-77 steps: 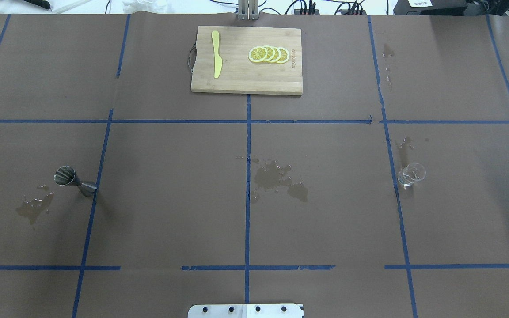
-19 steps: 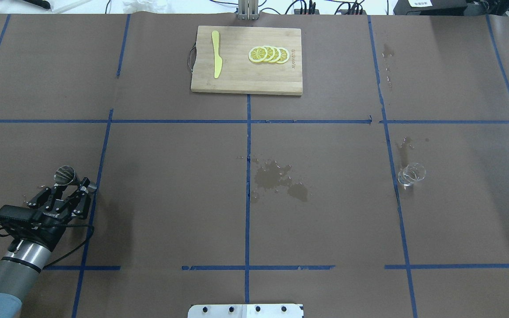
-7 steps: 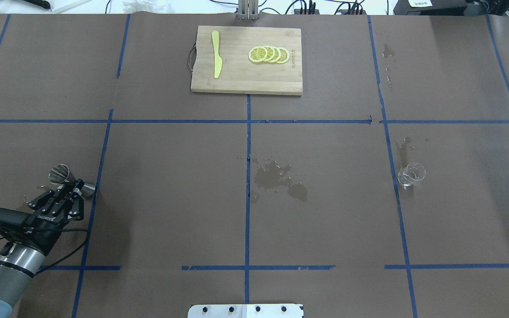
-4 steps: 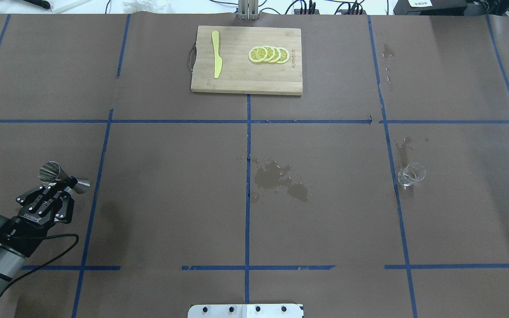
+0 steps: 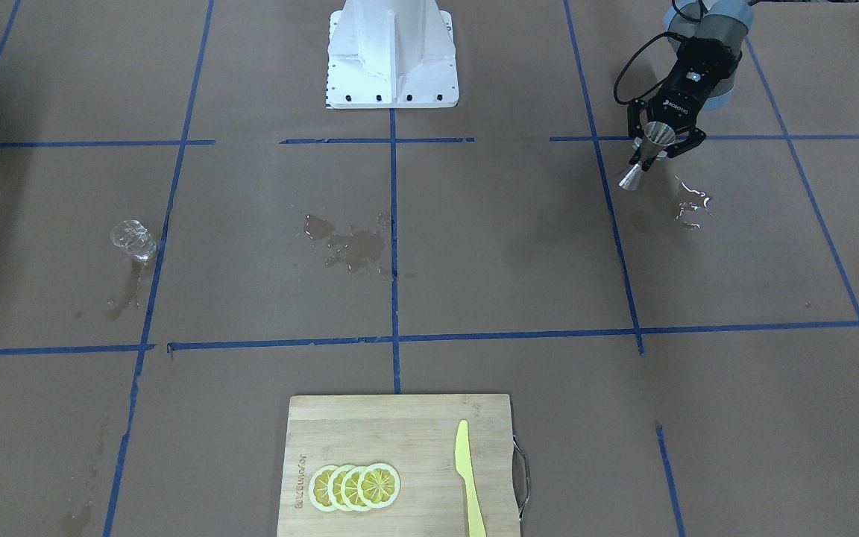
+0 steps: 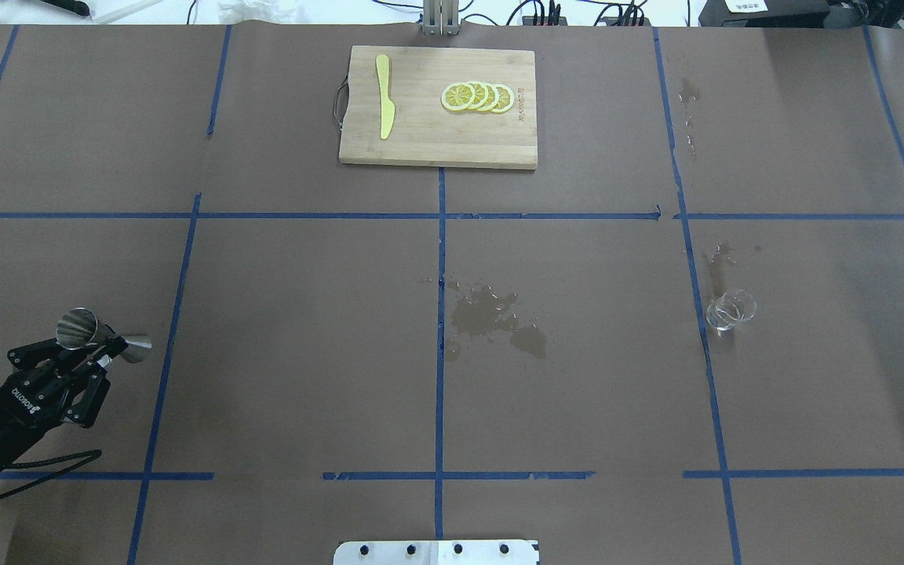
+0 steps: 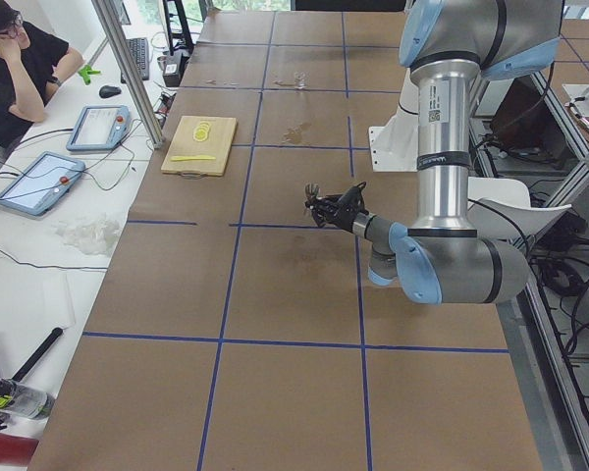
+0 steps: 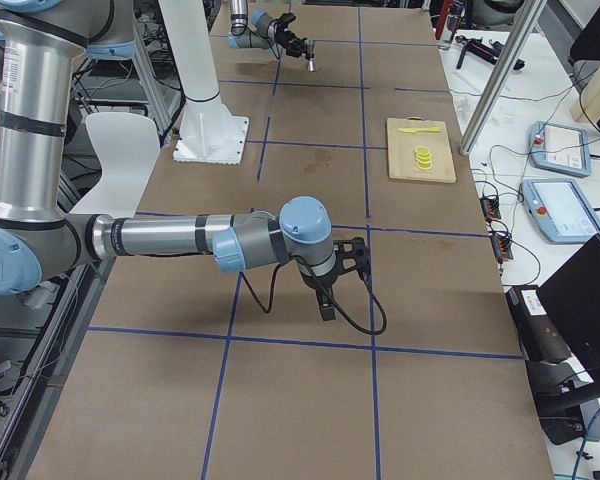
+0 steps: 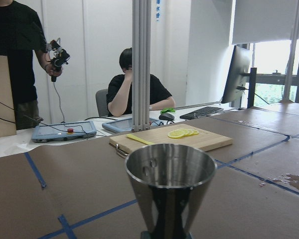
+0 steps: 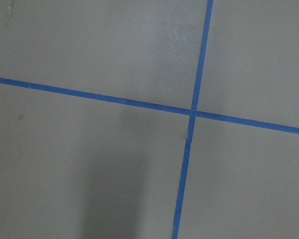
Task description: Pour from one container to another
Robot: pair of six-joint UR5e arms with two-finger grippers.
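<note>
The table (image 6: 303,353) is covered in dull brown paper, divided into large squares by lines of blue tape (image 6: 440,392). Wet stains (image 6: 491,314) make darker brown patches on it. The jigger (image 9: 170,179) is shiny silver steel. The tumbler (image 6: 730,308) is colourless and clear, with bright glints. The cutting board (image 6: 421,133) is pale wood. On it the lemon slices (image 6: 477,96) are yellow with whitish rims, and the knife (image 6: 384,96) is plain light yellow. The left gripper (image 5: 653,151) is black with small white lettering. The left arm (image 7: 452,265) is grey metal with light blue joints, and the robot base (image 5: 392,52) is white.
</note>
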